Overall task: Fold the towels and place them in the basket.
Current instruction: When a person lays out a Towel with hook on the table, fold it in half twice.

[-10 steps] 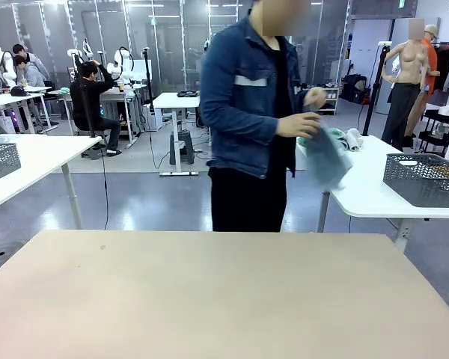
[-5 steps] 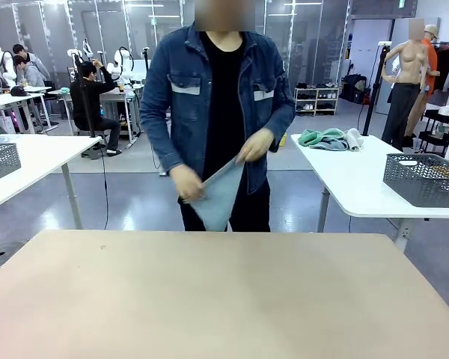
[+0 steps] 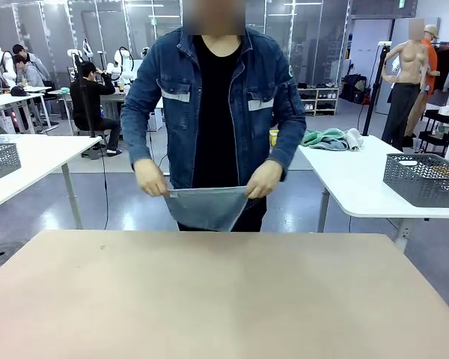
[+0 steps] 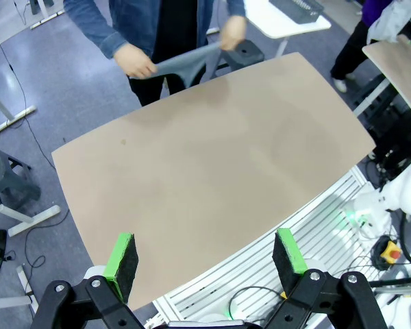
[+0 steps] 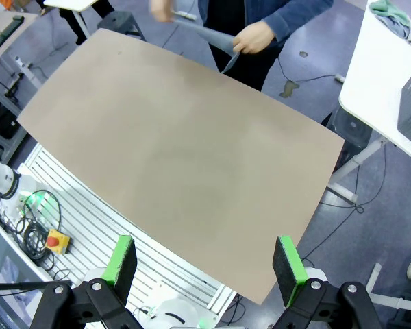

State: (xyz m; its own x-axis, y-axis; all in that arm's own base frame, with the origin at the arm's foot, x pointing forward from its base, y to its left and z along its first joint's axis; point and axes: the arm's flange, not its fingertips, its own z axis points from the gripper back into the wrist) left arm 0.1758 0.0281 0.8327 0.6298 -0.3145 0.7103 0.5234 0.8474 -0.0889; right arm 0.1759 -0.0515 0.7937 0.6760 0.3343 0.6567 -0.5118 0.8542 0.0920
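A person at the far side of the tan table (image 3: 209,299) holds a pale blue-grey towel (image 3: 207,206) stretched between both hands, just above the table's far edge. The same towel (image 4: 185,65) hangs past the far edge in the left wrist view, and in the right wrist view the towel (image 5: 202,31) is blurred. More towels (image 3: 325,138), greenish and white, lie heaped on the white side table, near the dark mesh basket (image 3: 426,179). My left gripper (image 4: 205,255) and right gripper (image 5: 204,260) are both open, high above the near edge, holding nothing.
The white side table (image 3: 359,187) stands at the right beyond the tan table. A lighter grey mesh basket (image 3: 0,159) sits on another white table at the left. Cables and a white slatted base (image 4: 315,226) lie below the near edge.
The person turned from the side table with the blue-grey towel, came to face the tan table and spread the towel between both hands. My grippers have not changed.
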